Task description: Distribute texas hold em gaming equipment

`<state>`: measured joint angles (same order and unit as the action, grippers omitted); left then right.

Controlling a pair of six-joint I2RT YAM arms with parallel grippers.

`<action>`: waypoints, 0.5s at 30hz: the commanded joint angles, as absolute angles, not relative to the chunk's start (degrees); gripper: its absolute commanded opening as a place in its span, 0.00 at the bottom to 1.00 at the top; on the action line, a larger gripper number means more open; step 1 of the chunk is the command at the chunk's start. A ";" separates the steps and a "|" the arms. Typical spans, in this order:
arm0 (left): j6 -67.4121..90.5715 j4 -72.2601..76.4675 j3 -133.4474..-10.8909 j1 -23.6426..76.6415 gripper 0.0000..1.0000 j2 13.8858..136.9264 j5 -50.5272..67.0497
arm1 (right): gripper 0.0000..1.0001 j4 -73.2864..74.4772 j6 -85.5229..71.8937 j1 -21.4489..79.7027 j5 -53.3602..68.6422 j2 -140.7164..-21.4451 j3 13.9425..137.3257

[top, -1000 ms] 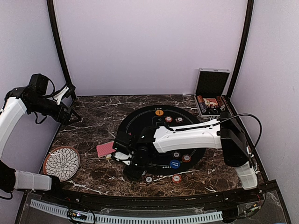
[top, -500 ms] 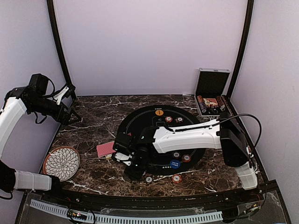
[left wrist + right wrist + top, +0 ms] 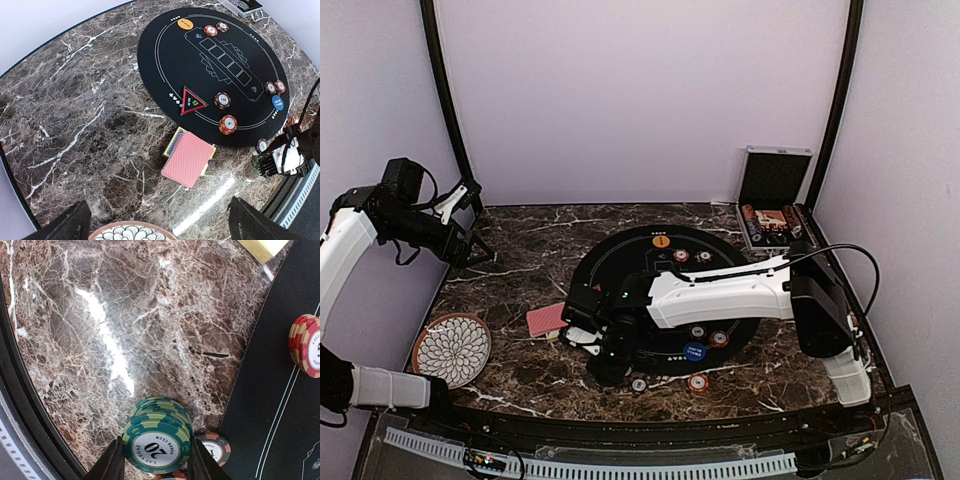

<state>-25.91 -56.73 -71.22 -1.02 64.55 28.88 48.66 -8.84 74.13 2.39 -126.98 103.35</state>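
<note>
A stack of green poker chips [image 3: 157, 437] stands on the marble by the edge of the black mat [image 3: 280, 405]. My right gripper [image 3: 157, 460] is shut on it, a finger against each side. From above, this gripper [image 3: 604, 370] is low at the mat's near left edge. A red chip stack [image 3: 306, 346] sits on the mat, and a single chip [image 3: 215, 447] lies beside the green stack. Red-backed cards [image 3: 189, 159] lie left of the mat. The orange disc [image 3: 185, 23] and blue disc [image 3: 277, 102] rest on the mat. My left gripper [image 3: 160, 222] hangs open and empty, high at the far left.
A flower-patterned plate [image 3: 451, 347] sits at the near left. The open chip case [image 3: 772, 205] stands at the back right. More chips [image 3: 697, 381] lie near the front edge, and a red triangle marker [image 3: 192, 101] lies on the mat. The right arm [image 3: 720, 292] spans the mat.
The right gripper's jaws have narrowed onto the green chip stack. The right arm has barely shifted and the left arm has not moved.
</note>
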 commanded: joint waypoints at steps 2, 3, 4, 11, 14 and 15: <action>-26.55 -57.75 -71.85 -1.24 0.99 63.26 28.97 | 0.31 47.83 -9.09 74.87 2.64 -127.35 103.91; -26.54 -57.75 -71.86 -1.23 0.99 63.23 28.99 | 0.29 47.69 -9.08 74.81 2.57 -127.20 103.88; -26.54 -57.75 -71.88 -1.19 0.99 63.16 28.93 | 0.26 47.60 -9.15 74.87 2.43 -126.98 103.80; -26.54 -57.88 -71.98 -1.22 0.99 63.24 28.92 | 0.15 47.70 -9.67 74.85 1.90 -125.78 103.91; -26.54 -57.83 -71.98 -1.23 0.99 63.20 28.80 | 0.12 48.23 -9.85 74.82 1.32 -124.95 104.56; -26.54 -57.88 -71.98 -1.23 0.99 63.22 28.82 | 0.12 48.64 -9.86 74.82 1.01 -124.75 104.93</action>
